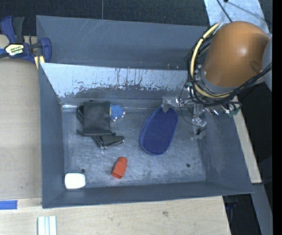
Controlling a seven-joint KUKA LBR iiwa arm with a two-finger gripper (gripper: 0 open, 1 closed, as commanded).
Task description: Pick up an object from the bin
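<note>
the gripper (pixel 192 117) hung just beside the upper right end of the blue oval pad (pixel 158 131), low in the grey bin (pixel 52 141). whether it was released or clenched i could not tell. the pad, the nearest thing to it, lay flat on the floor. left of the pad lay a black folded thing (pixel 94 119), and below-left of the pad a small orange-red cylinder (pixel 119 166). in my judgement the danger was this: the pad looked wide and flat, so a grip from its edge could slip off, or only push it aside and not lift it.
</note>
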